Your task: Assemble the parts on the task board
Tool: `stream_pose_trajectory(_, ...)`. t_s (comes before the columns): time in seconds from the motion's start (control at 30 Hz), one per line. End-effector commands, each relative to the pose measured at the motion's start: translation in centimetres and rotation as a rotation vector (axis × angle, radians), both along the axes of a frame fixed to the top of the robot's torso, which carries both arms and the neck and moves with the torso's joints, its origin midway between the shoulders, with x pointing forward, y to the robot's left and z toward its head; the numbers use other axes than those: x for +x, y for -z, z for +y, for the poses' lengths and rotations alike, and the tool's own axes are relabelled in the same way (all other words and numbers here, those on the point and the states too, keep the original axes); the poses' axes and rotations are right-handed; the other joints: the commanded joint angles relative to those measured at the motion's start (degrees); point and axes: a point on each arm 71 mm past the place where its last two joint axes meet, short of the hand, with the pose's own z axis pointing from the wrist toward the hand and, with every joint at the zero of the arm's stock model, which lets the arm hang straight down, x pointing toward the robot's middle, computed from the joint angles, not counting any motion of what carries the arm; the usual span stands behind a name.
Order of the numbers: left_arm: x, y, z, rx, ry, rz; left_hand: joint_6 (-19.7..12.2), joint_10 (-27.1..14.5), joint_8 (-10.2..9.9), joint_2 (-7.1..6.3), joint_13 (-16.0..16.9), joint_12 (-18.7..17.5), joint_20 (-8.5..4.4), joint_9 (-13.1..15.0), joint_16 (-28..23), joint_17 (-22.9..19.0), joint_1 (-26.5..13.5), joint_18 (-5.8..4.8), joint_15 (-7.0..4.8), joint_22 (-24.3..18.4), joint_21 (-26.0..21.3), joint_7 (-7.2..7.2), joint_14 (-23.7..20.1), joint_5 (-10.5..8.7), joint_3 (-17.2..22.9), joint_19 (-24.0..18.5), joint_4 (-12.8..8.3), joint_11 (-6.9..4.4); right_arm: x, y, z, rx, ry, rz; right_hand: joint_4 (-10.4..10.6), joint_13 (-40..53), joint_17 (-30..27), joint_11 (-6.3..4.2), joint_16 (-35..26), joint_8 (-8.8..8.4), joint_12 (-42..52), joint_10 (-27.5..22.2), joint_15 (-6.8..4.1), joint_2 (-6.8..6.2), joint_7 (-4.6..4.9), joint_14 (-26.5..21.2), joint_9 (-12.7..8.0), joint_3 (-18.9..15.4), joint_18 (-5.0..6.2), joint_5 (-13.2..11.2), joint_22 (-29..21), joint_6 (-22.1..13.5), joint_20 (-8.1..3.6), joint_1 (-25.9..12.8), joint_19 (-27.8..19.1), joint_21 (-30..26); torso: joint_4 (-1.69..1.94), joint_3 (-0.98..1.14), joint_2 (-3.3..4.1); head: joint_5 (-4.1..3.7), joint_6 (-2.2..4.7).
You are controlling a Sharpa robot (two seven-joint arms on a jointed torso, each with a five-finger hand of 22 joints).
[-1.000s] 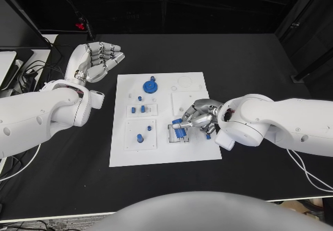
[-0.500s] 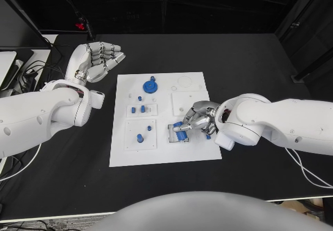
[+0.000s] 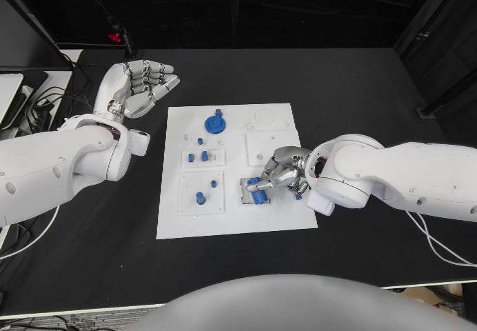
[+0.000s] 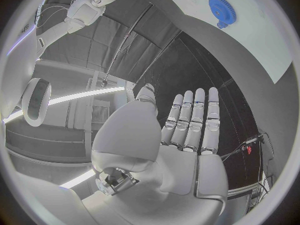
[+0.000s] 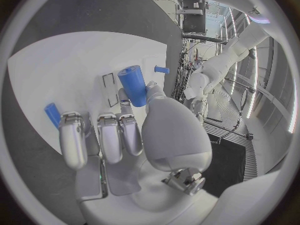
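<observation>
Near side first. I have the right silver many-fingered hand point(image 3: 281, 172) over the near-right part of the white rectangular task board point(image 3: 234, 221), at about 4 o'clock from board centre. It is clamped on a short blue plastic cylinder point(image 5: 132, 85), pinched between thumb and fingers, as the right wrist view shows. From the head camera the cylinder sits right over the small dark-outlined rectangular socket point(image 3: 254, 192) at the board's near right. I can't tell if it's seated or just hovering. A second small blue peg point(image 5: 52, 113) shows beside the other fingertips in the wrist view, and I can't tell whether it's held or loose on the board.

Risks as I judge them:
- Cylinder looks tilted in the pinch. If I push down off-axis it may jam or cock in the socket.
- Thin pinch, so it could slip or roll out on contact.
- The spare fingers are close to that second peg and could knock it off the board.

Mid-board, about 9 o'clock: two white square sub-plates with small blue pegs point(image 3: 200, 198), well apart from the right hand.

Far end, 12 o'clock: the blue toothed gear wheel point(image 3: 216, 124).

Beyond, at 10 o'clock off the board: left silver hand point(image 3: 139, 84), fingers apart, holding nothing, above the black table point(image 3: 328, 76).
</observation>
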Motion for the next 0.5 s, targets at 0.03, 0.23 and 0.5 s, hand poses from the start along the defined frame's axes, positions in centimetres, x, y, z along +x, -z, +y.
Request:
stream_pose_trajectory(0.03,-0.11,-0.27,-0.15,-0.006,0.021,-0.026,-0.4,-0.3,0.2,0.56,-0.1,0.3,0.05,0.0,0.2,-0.1,-0.1,0.59,-0.03,-0.1,-0.4,1.85,-0.4,0.31,-0.4,0.5,0.0,0.05,-0.04,0.02,0.13,-0.031,-0.026,0.0,0.2,15.1,15.1,0.29,0.1,-0.27,0.1,5.9,-0.07,-0.16,0.09,6.0,0.0,-0.6,-0.42,-0.3,15.1,-0.7,-0.2,-0.7,6.1,0.2,-0.02,-0.01,-0.01,0.03,0.0)
stream_pose_trajectory(0.23,-0.1,-0.27,-0.16,-0.006,0.021,-0.025,-0.4,-0.3,0.2,0.56,-0.1,0.3,0.05,0.0,0.2,-0.1,-0.1,0.59,-0.03,-0.1,-0.4,1.85,-0.4,0.31,-0.4,0.5,0.0,0.05,0.0,0.08,0.31,-0.043,-0.037,0.0,0.8,15.1,15.1,0.47,0.1,-0.43,0.1,5.9,-0.03,-0.12,0.28,6.0,0.1,-1.5,-0.42,-0.4,15.1,-1.2,-0.16,-1.3,6.1,0.2,-0.03,-0.04,-0.05,-0.06,0.0)
stream_pose_trajectory(0.5,-0.11,-0.26,-0.13,-0.006,0.021,-0.024,-0.5,-0.3,0.2,0.63,-0.1,0.5,0.05,0.0,0.3,-0.2,0.0,0.59,-0.03,-0.2,-0.4,1.86,-0.4,0.32,-0.5,0.5,0.0,0.05,0.06,0.09,0.55,-0.055,-0.049,-0.009,0.9,15.1,15.1,0.52,0.1,-0.41,0.1,5.9,-0.05,-0.08,0.33,6.0,0.2,-1.7,-0.42,-0.5,15.1,-1.3,-0.16,-1.4,6.1,0.2,0.0,0.01,-0.02,-0.01,0.0)
